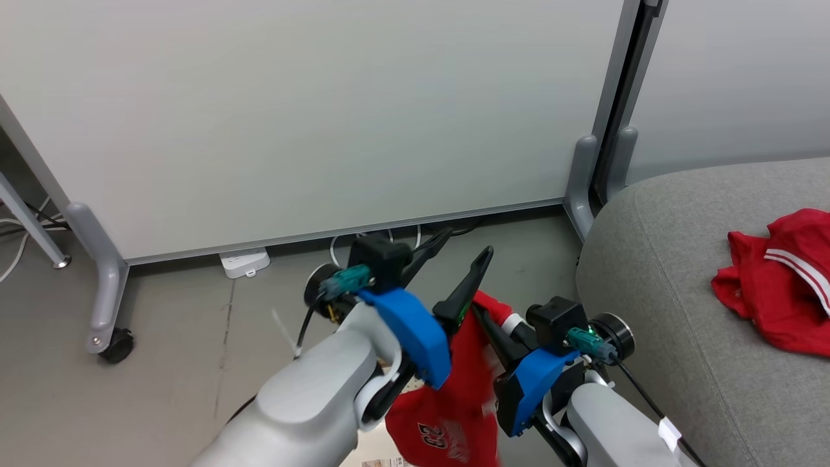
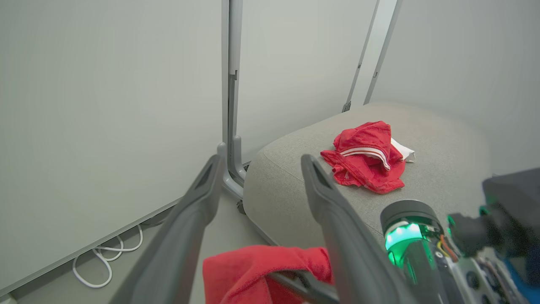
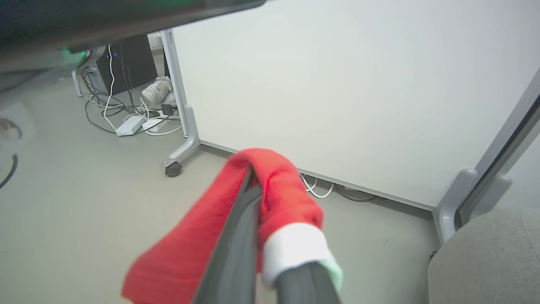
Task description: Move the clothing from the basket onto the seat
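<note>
You're mid-carry. The right pincer [image 3: 252, 179] is clamped together on the red "23" jersey [image 1: 454, 415], which hangs over the floor just left of the seat [image 1: 655, 259]. The left pincer [image 2: 261, 160] has its fingers apart, with nothing between them. 1 red garment [image 1: 778, 285] already lies on the seat's top. Next, I'd judge, swing the right arm over the seat and part its fingers, keeping the cloth from snagging the left pincer.

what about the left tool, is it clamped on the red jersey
No, the fingers of the left tool stand wide apart, while the right tool pinches the red jersey.
</note>
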Motion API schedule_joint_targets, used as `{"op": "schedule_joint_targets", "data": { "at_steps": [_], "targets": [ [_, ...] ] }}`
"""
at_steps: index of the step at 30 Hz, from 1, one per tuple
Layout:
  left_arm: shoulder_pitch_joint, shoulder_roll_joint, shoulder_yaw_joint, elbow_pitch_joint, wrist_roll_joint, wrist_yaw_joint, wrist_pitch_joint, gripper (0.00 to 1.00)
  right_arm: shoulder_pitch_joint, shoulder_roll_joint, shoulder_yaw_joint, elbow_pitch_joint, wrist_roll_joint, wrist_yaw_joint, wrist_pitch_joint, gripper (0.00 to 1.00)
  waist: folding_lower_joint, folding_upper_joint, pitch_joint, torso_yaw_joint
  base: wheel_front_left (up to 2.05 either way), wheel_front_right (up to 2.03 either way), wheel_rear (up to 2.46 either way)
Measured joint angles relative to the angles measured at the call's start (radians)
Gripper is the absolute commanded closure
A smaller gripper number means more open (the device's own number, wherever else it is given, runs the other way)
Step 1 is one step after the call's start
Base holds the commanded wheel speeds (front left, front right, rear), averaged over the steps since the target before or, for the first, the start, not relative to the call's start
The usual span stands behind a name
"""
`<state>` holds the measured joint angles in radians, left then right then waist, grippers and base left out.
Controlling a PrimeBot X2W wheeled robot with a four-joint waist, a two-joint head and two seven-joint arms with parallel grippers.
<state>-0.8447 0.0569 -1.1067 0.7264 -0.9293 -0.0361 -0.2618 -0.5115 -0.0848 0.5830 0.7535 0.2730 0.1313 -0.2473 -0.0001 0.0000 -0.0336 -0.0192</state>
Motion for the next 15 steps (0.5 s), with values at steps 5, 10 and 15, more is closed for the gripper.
{"op": "schedule_joint_targets", "data": {
  "at_steps": [5,10,15],
  "targets": [
    [0.142,0.06,0.112,-0.105,0.109,0.002,-0.001,0.0,0.0,-0.014,-0.007,-0.009,0.0,0.0,0.0,1.0,0.0,0.0,0.004,-0.003,0.0,0.0,0.0],
    [0.285,0.129,0.219,-0.211,0.225,-0.003,-0.001,0.0,0.005,-0.027,-0.042,-0.022,-0.001,0.0,0.0,1.0,0.0,0.0,0.011,0.002,0.0,0.0,0.0],
    [0.417,0.165,0.338,-0.297,0.321,-0.002,-0.001,0.0,0.019,-0.035,-0.071,-0.04,-0.009,0.0,0.002,1.0,0.0,0.0,0.019,0.011,0.0,0.0,0.0]
  ]
}}
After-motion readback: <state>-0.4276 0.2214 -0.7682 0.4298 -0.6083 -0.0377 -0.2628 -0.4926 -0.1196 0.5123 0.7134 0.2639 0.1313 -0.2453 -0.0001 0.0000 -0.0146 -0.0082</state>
